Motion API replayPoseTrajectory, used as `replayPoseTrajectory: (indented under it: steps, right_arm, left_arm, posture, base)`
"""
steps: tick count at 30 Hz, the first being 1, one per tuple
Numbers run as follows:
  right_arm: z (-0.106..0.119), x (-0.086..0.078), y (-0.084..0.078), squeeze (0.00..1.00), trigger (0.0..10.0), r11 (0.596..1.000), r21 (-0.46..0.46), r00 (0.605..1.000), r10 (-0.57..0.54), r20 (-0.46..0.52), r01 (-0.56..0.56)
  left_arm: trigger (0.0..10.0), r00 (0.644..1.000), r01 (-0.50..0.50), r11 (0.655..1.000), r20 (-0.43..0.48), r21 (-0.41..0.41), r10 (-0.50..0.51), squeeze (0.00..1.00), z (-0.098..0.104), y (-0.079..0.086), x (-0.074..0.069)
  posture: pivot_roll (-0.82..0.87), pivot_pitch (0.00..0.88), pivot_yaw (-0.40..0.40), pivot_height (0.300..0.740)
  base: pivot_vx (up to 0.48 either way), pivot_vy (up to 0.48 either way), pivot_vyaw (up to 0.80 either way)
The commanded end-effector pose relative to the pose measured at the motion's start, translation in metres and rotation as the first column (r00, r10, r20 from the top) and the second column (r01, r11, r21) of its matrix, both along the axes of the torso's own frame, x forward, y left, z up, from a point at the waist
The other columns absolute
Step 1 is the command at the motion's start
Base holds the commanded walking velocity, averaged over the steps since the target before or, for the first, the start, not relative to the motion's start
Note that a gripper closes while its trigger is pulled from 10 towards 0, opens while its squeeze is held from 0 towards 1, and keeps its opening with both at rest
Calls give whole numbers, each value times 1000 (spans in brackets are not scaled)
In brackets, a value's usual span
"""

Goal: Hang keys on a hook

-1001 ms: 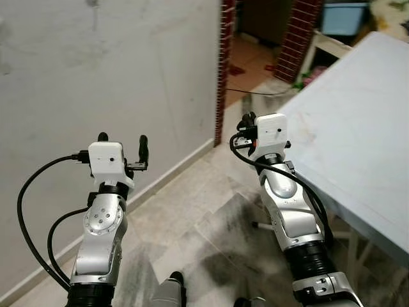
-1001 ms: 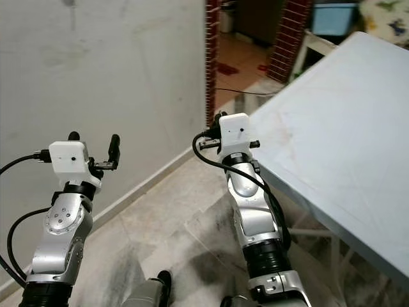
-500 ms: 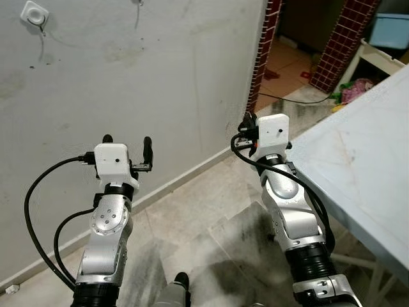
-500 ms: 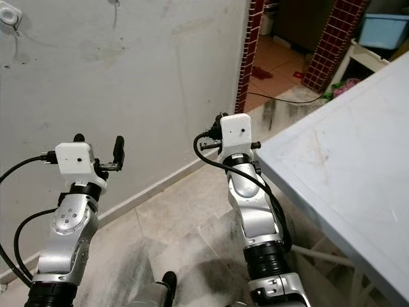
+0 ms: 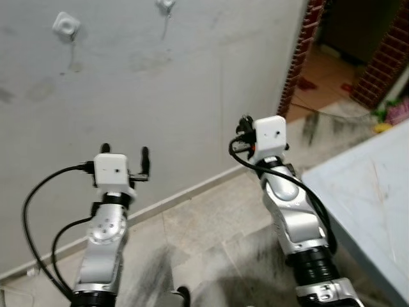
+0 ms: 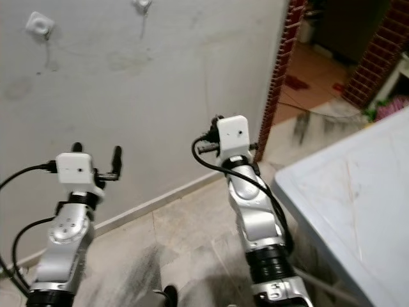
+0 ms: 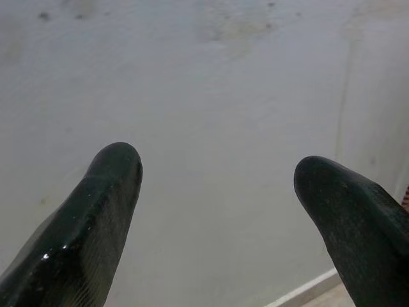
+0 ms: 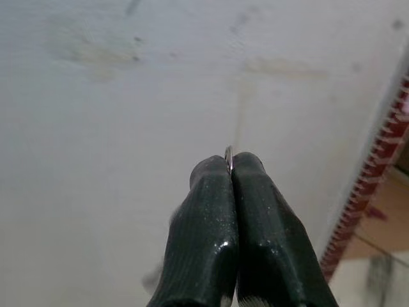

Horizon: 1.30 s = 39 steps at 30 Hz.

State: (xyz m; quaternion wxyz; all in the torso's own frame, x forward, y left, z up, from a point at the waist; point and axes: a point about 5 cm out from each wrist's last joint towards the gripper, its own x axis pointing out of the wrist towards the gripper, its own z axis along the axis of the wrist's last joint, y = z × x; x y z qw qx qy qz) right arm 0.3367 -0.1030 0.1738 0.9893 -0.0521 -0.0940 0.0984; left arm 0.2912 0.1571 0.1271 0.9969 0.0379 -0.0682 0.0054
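Here, right gripper [image 8: 230, 167] pinched on what may be a key ring [image 8: 228, 157], left gripper [image 7: 217, 192] spread wide, facing wall [image 5: 192, 96].

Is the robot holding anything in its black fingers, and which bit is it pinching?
The right gripper is shut on a thin silver metal ring, pinching its edge at the fingertips; keys cannot be made out. The left gripper is open, holding nothing.

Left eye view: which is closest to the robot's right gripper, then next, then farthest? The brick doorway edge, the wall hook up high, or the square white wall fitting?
1. Brick doorway edge, to the right gripper's right.
2. Wall hook, high, leftward.
3. Square white wall fitting, farthest left.
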Motion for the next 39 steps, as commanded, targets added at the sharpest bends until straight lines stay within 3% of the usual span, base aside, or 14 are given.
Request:
replayPoseTrajectory:
  steps: [1,8,21,24,28,39]
  right_arm:
    - [4,-2,11,0,10000,999,13,999,37,7,-37]
    - [2,-4,12,0,10000,999,14,999,47,2,-47]
    - [3,-7,16,0,10000,996,24,997,83,7,-83]
    - [3,-6,15,0,10000,997,21,997,80,11,-81]
    - [6,-5,13,0,10000,996,58,997,70,15,-71]
    - [11,0,10,0,10000,994,92,998,54,15,-55]
  left_arm:
    - [10000,999,-25,1000,-22,7,25,0,-5,9,-1]
    - [10000,999,-26,1000,-48,-10,26,0,-11,12,-4]
    - [10000,998,-20,998,-58,55,23,0,-22,17,-16]
    - [10000,997,-14,999,-74,46,18,0,-25,17,-18]
    - [10000,992,80,996,-99,-47,-84,0,-30,8,-20]
    - [10000,991,98,993,-83,-72,-104,0,-25,2,-14]
  posture:
    - [13,115,12,740]
    - [13,115,12,740]
    - [28,122,1,740]
    - [30,125,-2,740]
    - [36,125,-13,740]
    - [34,116,-19,740]
  base:
    - [0,0,800]
    - [0,0,800]
    - [0,0,746]
    - [0,0,0]
    - [0,0,0]
    - [0,0,-172]
